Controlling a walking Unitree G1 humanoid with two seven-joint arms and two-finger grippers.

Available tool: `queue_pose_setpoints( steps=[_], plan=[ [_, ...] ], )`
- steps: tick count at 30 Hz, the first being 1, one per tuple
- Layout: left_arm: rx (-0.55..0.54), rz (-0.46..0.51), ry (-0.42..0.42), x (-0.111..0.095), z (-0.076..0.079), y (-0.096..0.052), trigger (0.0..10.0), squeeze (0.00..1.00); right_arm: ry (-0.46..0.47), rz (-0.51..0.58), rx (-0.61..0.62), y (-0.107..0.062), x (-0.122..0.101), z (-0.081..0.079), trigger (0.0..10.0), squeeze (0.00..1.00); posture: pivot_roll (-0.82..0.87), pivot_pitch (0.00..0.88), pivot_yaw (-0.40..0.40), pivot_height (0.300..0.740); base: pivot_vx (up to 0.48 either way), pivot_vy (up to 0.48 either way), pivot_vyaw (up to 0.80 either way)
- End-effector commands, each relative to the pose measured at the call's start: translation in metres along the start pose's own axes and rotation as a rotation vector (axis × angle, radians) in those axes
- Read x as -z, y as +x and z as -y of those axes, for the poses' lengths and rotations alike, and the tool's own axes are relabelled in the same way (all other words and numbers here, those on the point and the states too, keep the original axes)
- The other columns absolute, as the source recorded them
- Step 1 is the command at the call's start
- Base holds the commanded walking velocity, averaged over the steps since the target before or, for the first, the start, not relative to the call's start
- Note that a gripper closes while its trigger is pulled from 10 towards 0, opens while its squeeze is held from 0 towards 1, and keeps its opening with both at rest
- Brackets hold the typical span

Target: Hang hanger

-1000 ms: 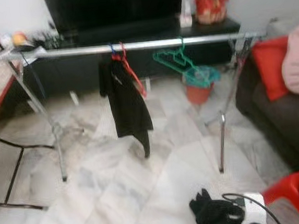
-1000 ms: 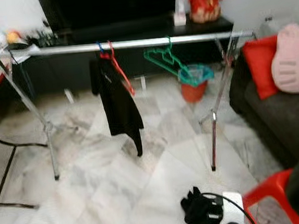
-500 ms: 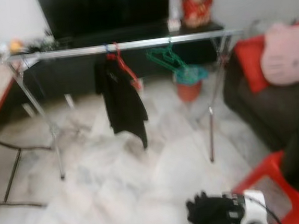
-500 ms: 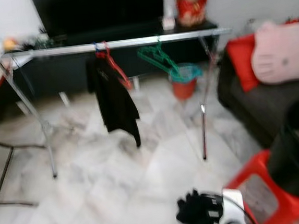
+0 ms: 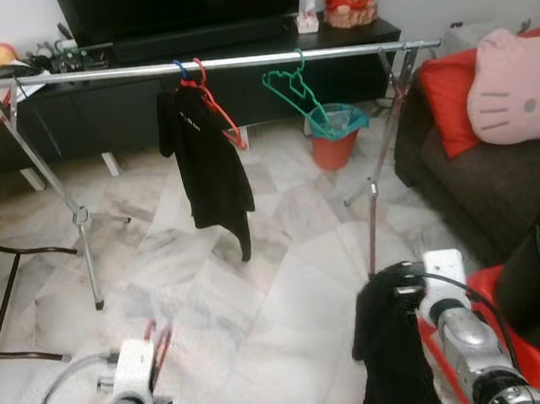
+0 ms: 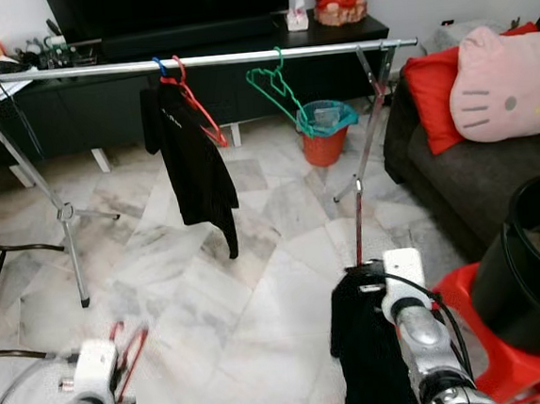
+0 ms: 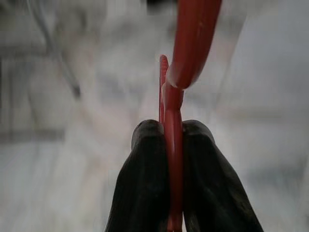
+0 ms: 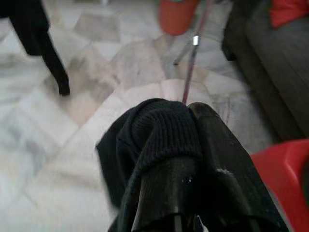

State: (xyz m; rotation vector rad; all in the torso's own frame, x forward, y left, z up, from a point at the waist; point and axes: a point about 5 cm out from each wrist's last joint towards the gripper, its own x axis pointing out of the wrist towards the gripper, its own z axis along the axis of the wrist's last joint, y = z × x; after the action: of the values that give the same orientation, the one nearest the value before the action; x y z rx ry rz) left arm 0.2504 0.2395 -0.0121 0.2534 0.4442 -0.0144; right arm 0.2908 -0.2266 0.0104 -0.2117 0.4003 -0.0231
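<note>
1. The left gripper [image 7: 166,145], at the lower left of the left eye view, has its two black fingers [image 7: 142,183] pinched tight on a thin red plastic hanger [image 5: 155,344]; in the left wrist view the red bar runs straight up between them
2. The right gripper [image 8: 193,145], at the lower right, is clamped on a dark knitted garment [image 5: 389,352] that hangs limp below it, near a red plastic stool [image 6: 510,351] carrying a black bucket [image 6: 531,264]
3. The long silver clothes rail [image 5: 220,64] crosses the upper part of the frame, well apart from both grippers; it already bears a black shirt on a blue hanger, an empty red hanger and an empty green hanger [image 5: 293,91]
4. To do this step well, I judge the robot should close in on the rail, keep the hook upright and facing the bar, and aim for the bare stretch at the upper right, between the green hanger and the rail's right leg [image 5: 380,164]
5. Lift the hook above the bar, lower it over, and release only once it bears weight
</note>
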Motion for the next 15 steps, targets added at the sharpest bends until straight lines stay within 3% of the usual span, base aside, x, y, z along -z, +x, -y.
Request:
queue_pose_setpoints(
  steps=[1, 3, 5, 6, 8, 11, 13, 15],
  plan=[
    [0.021, 0.05, 0.016, -0.009, -0.001, 0.001, 10.0, 0.0, -0.023, 0.026, -0.016, 0.006, -0.013, -0.003, 10.0, 0.0, 0.0, 0.0, -0.013, 0.74, 0.0, 0.0, 0.0],
    [0.13, 0.192, -0.049, -0.048, 0.01, 0.008, 10.0, 0.0, -0.151, 0.026, -0.067, 0.014, -0.029, -0.016, 10.0, 0.0, 0.01, 0.0, -0.019, 0.74, 0.0, 0.0, 0.0],
    [0.17, 0.223, -0.065, -0.057, 0.014, 0.009, 10.0, 0.0, -0.177, 0.025, -0.08, 0.016, -0.033, -0.019, 10.0, 0.0, 0.01, 0.0, -0.019, 0.74, 0.0, 0.0, 0.0],
    [0.336, 0.25, -0.036, -0.074, 0.031, 0.008, 10.0, 0.0, -0.209, 0.028, -0.11, 0.02, -0.043, -0.028, 10.0, 0.0, 0.02, 0.0, -0.027, 0.74, 0.0, 0.0, 0.0],
    [0.507, 0.217, 0.062, -0.085, 0.049, 0.006, 10.0, 0.0, -0.318, 0.06, -0.141, 0.025, -0.058, -0.041, 10.0, 0.0, 0.02, 0.0, -0.025, 0.74, 0.0, 0.0, 0.0],
    [0.538, 0.212, 0.078, -0.087, 0.053, 0.006, 10.0, 0.0, -0.329, 0.073, -0.149, 0.026, -0.063, -0.046, 10.0, 0.0, 0.0, 0.0, -0.013, 0.74, 0.0, 0.0, 0.0],
    [0.621, 0.194, 0.116, -0.094, 0.067, 0.005, 10.0, 0.0, -0.323, 0.089, -0.163, 0.03, -0.075, -0.059, 10.0, 0.0, 0.0, 0.0, -0.009, 0.74, 0.0, 0.0, 0.0],
    [0.655, 0.194, 0.135, -0.097, 0.072, 0.004, 10.0, 0.0, -0.32, 0.093, -0.161, 0.031, -0.08, -0.063, 10.0, 0.0, 0.01, 0.0, -0.016, 0.74, 0.0, 0.0, 0.0]
  ],
)
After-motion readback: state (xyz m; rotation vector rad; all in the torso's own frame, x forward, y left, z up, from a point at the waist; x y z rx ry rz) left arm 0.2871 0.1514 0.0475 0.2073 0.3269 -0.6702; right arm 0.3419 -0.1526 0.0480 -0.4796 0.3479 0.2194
